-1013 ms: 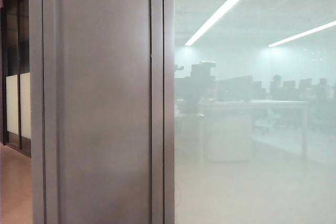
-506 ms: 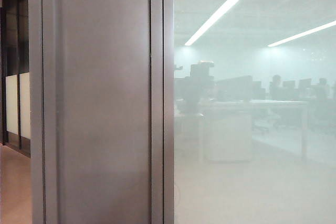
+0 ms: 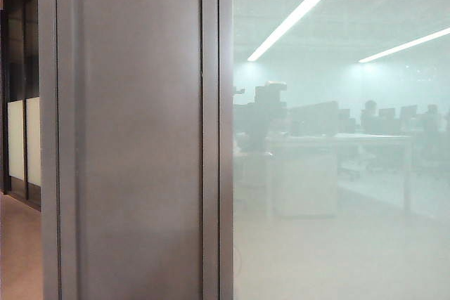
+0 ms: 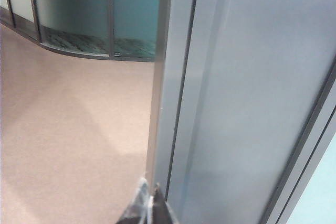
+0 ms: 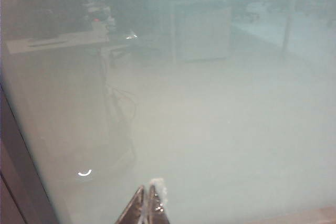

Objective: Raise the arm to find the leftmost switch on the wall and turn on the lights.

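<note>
The arm point(image 3: 261, 114) shows only as a hazy dark silhouette in the frosted glass point(image 3: 337, 230) in the exterior view, just beside the grey pillar point(image 3: 140, 138), w/ a blocky head on top. No switch in any view, so you've got nothing to press yet. My read: a wall switch is a stiff, fixed plate w/ a short-travel rocker. Don't grip it, push it w/ closed tips, square on, light force. Glass is slick and fragile, so keep off it.

Left gripper point(image 4: 152, 203) sits close by the pillar's edge, fingertips pressed together, holding nothing, above the tan floor point(image 4: 68, 119). Right gripper point(image 5: 148, 203) faces the glass, tips also pressed together and empty; hazy desks point(image 5: 220, 3) lie beyond.

Task looks barely started. Raise further and scan the pillar for the leftmost switch.
</note>
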